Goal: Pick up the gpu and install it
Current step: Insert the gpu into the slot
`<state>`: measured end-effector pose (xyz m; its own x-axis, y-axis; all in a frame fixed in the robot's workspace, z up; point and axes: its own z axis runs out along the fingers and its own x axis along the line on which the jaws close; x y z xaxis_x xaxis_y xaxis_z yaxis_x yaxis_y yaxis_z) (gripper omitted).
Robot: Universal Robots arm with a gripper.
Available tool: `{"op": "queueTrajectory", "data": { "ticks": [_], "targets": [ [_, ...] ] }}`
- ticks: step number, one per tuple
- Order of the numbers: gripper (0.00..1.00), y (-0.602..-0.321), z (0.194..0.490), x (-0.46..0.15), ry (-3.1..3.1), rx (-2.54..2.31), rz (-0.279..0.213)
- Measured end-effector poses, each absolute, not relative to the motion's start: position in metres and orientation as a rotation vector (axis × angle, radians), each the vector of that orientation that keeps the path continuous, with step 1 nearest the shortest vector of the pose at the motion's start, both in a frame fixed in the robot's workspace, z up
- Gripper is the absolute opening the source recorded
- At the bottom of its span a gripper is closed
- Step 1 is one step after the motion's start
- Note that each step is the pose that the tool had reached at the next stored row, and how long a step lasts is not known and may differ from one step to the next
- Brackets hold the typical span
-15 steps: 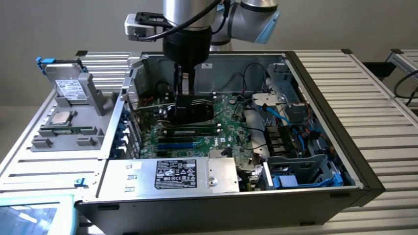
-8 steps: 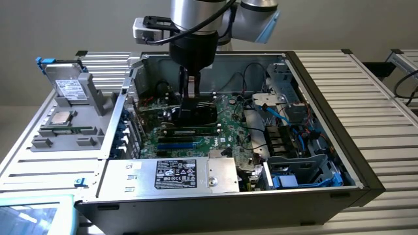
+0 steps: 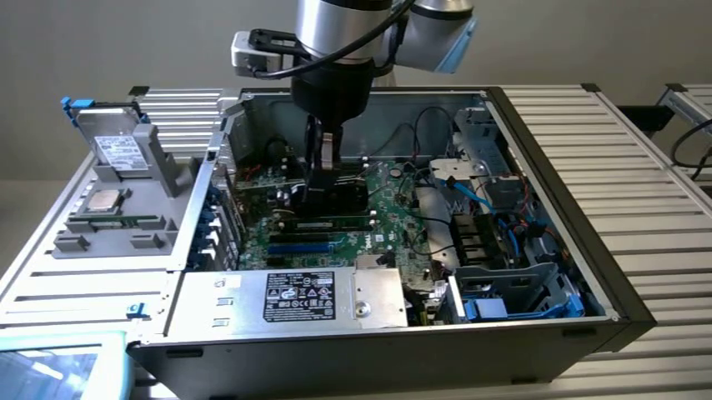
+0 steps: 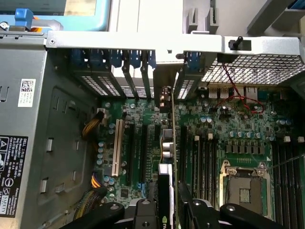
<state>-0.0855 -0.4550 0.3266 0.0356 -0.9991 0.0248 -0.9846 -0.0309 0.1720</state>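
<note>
At the exterior view's left, a grey tray (image 3: 67,250) with 1 chip (image 3: 106,200) on it is seen beside the open case (image 3: 579,275). In the middle of that view, the gripper (image 3: 330,171) is lowered into the case, and its fingers (image 4: 144,214) are closed narrowly on the gpu (image 4: 164,200), which is held on edge over the motherboard (image 3: 389,208) beside the black slots (image 4: 136,152); whether the card touches a slot cannot be told. Toward the exterior view's right, blue cables (image 3: 489,200) are seen by the drive bays (image 3: 523,287).
</note>
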Motion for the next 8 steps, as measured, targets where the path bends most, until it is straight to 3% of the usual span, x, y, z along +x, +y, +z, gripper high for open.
{"op": "queueTrajectory", "data": {
  "ticks": [8],
  "targets": [
    [0.28, -0.4547, 0.3163, -0.0827, -2.069, 2.141, -0.180]
  ]
}}
